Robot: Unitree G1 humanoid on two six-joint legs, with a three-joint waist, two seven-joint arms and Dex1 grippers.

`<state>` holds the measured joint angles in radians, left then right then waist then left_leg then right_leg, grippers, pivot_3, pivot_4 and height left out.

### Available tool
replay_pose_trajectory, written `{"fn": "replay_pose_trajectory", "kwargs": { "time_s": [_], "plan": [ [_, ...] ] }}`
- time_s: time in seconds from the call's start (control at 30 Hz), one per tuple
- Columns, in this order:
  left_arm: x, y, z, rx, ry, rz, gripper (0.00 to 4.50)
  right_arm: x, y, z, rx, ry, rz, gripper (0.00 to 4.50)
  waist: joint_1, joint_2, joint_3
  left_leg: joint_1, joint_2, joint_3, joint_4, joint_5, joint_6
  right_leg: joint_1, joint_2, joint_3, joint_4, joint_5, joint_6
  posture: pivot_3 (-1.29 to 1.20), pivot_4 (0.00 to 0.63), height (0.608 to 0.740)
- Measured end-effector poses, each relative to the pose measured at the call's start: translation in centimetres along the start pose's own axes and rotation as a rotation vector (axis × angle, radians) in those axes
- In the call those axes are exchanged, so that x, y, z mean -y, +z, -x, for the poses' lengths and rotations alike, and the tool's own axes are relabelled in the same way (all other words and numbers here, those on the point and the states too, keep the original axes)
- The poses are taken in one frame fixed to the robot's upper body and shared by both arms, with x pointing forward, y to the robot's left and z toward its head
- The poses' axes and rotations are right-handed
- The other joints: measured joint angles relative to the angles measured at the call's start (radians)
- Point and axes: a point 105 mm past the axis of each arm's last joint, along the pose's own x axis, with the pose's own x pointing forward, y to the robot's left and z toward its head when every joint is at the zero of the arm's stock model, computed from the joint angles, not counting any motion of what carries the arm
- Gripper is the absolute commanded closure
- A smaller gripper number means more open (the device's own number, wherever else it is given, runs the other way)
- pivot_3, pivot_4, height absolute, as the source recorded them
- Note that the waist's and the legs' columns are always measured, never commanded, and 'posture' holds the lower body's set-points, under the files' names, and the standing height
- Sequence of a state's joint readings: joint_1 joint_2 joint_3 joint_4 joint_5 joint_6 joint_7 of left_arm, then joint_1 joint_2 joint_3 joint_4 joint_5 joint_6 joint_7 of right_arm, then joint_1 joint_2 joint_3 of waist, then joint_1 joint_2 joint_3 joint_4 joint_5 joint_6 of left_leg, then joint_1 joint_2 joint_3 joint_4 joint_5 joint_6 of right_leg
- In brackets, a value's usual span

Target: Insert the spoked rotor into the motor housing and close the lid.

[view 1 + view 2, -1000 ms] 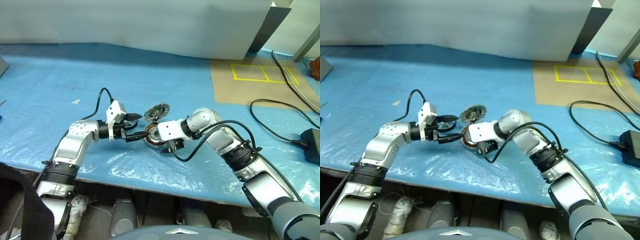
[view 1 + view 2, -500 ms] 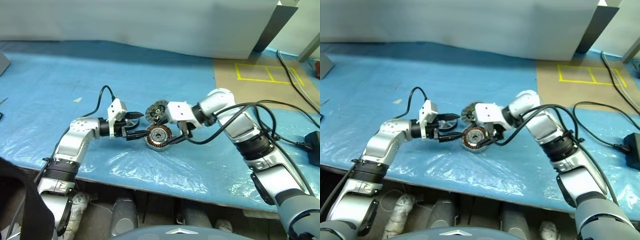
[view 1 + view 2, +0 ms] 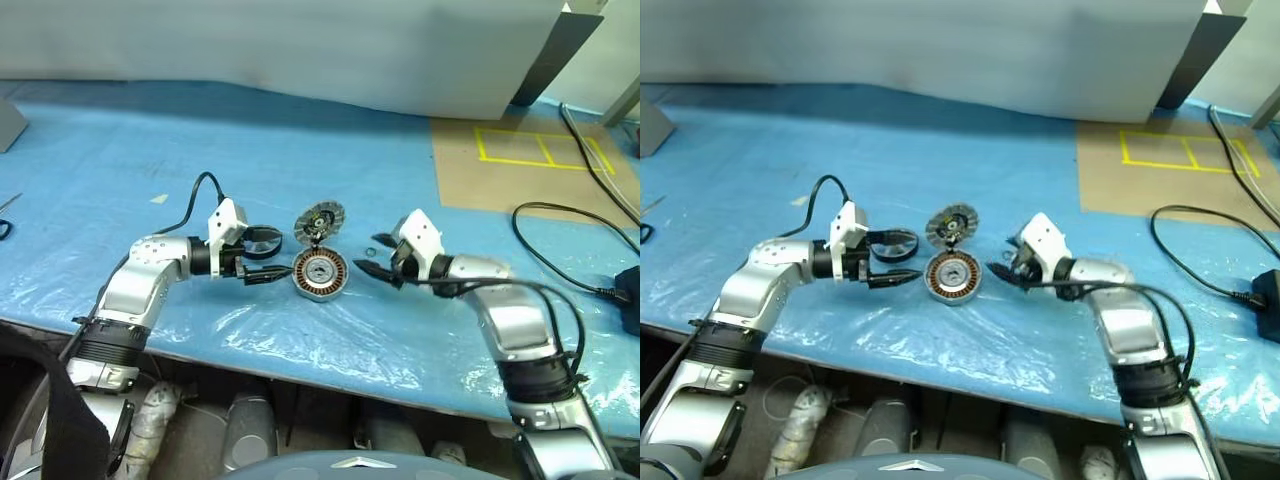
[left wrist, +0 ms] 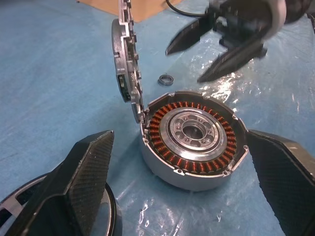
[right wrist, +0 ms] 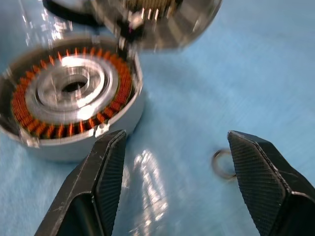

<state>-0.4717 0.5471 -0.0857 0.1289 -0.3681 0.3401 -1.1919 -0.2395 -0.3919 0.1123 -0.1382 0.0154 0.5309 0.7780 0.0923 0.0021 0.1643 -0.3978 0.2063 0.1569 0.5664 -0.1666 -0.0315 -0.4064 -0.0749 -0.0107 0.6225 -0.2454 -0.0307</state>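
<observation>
On the blue plastic-covered table [image 3: 150, 130], near its front edge, the motor housing [image 3: 320, 273], lying flat with the open side up. At its far rim the lid [image 3: 319, 220], standing almost on edge and touching the housing.

To the left of the housing the left gripper [image 3: 280, 255], opened wide, holding nothing and pointing at the housing's side. To the right the right gripper [image 3: 367, 254], also opened and empty, a little apart from the housing. Between the right gripper's fingers, on the table, a small metal ring [image 3: 371, 251].

From the left wrist, more detail: orange copper windings in a full circle, and a silver hub with rings in the middle. This hub is not the spoked rotor. Also there, under the one finger [image 4: 83, 182], a dark-rimmed round part [image 4: 110, 216] with pale slots inside.

From the right wrist, the little ring just beside one finger [image 5: 261, 182], not touched.
</observation>
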Motion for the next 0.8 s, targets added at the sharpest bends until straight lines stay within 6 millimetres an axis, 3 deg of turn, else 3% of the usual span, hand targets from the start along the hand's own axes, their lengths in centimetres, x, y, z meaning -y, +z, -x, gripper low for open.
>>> {"fn": "replay_pose_trajectory", "kwargs": {
  "time_s": [0.27, 0.57, 0.7, 0.8],
  "plan": [
    [-0.1, 0.1, -0.2, -0.004, -0.010, -0.005, 0.00, 1.9, -1.0, -0.3, 0.032, -0.164, -0.044, 1.09, -0.001, 0.000, 0.000, 0.003, 0.000, 0.000, -0.001, 0.000, 0.000, 0.002, 0.000, 0.001, 0.000, 0.000, 0.000, 0.00, 0.150, 0.740],
    [-0.1, 0.0, -0.1, -0.009, -0.013, -0.003, 0.00, 1.5, -0.3, 0.3, 0.071, -0.103, -0.154, 1.09, -0.001, 0.000, 0.000, 0.002, 0.000, 0.000, -0.002, 0.000, 0.000, 0.002, 0.000, 0.001, -0.001, 0.000, 0.001, 0.00, 0.150, 0.740],
    [-0.2, 0.0, -0.1, -0.010, -0.012, -0.003, 0.00, 2.9, 0.0, 0.2, 0.075, -0.157, -0.159, 1.09, -0.001, 0.000, 0.000, 0.002, 0.000, 0.000, -0.002, 0.000, 0.000, 0.002, 0.000, 0.001, -0.001, 0.000, 0.001, 0.00, 0.150, 0.740],
    [-0.2, -0.1, -0.1, -0.014, -0.010, -0.005, 0.00, 3.8, -0.9, 0.4, 0.047, -0.198, -0.170, 1.09, 0.001, 0.000, 0.000, 0.002, 0.000, 0.000, -0.002, 0.000, 0.000, 0.002, 0.000, 0.001, -0.001, 0.000, 0.000, 0.00, 0.150, 0.740]
  ]
}}
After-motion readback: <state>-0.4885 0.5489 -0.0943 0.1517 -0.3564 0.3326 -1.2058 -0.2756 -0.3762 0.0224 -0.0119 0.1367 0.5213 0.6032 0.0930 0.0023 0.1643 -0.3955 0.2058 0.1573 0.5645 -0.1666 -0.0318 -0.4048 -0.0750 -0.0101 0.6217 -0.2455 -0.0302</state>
